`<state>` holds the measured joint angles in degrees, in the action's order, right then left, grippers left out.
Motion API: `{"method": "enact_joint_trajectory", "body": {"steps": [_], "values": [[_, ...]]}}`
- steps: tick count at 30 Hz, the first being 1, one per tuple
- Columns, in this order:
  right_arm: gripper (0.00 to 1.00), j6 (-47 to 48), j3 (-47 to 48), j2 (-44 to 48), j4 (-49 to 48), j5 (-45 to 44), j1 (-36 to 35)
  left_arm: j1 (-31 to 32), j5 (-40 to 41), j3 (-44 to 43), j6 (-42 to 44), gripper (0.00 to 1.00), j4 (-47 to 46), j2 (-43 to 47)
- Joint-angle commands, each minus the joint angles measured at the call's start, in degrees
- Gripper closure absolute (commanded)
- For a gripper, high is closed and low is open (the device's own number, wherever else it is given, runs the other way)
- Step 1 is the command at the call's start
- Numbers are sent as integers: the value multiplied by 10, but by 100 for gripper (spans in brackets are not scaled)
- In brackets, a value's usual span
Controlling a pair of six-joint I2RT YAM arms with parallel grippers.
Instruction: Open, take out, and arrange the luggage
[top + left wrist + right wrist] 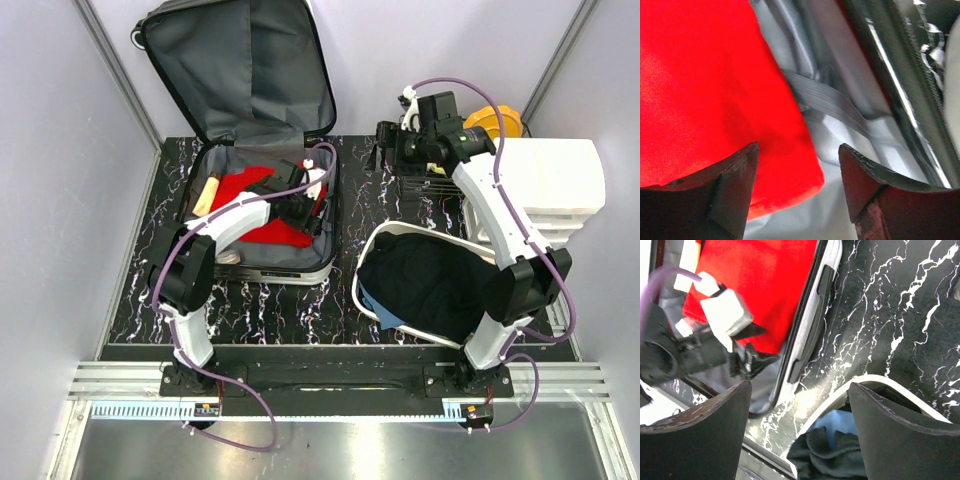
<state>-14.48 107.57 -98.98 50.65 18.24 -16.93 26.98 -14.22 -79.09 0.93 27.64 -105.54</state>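
Note:
The luggage (250,70) lies open at the back left, its lid propped against the wall and its dark grey lining showing. A red garment (245,185) lies in its base. My left gripper (300,200) is down inside the base, open and empty. In the left wrist view its fingers (799,147) straddle the red garment's corner (705,90) and the grey lining (840,130). My right gripper (392,140) is raised at the back centre, open and empty. In its wrist view (800,387) the suitcase's rim (812,325) and the red garment (760,280) show at the upper left.
A white basin (365,260) holding dark and light blue clothes stands at the front right and also shows in the right wrist view (840,395). A white drawer organiser (560,190), a black wire rack (420,185) and a yellow object (495,120) stand at the back right. A tan object (205,195) lies in the suitcase's left side.

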Motion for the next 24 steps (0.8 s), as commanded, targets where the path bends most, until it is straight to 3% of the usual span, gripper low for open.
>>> {"method": "enact_joint_trajectory", "body": {"steps": [1, 6, 7, 9, 10, 12, 16, 24], "values": [[13, -89, 48, -15, -31, -86, -15, 8, 124, 4, -7, 32, -63, -29], [14, -127, 49, -39, -32, -116, -22, 11, 126, 10, -8, 41, -64, -57], [14, -130, 52, -44, -32, -116, -25, 6, 99, 10, -8, 47, -63, -58], [14, -129, 62, -58, -34, -116, -34, -8, 31, 15, -33, 81, -58, -49], [14, -127, 66, -61, -35, -116, -39, -31, -44, 19, -43, 90, -62, -26], [14, -127, 79, -75, -37, -113, -49, -53, -97, 46, -65, 100, -82, 12], [14, -146, 94, -99, -47, -98, -83, -85, -172, 77, -53, 100, -96, 95], [6, -174, 138, -176, -57, -90, -155, -100, -208, 101, -57, 100, -112, 161]]}}
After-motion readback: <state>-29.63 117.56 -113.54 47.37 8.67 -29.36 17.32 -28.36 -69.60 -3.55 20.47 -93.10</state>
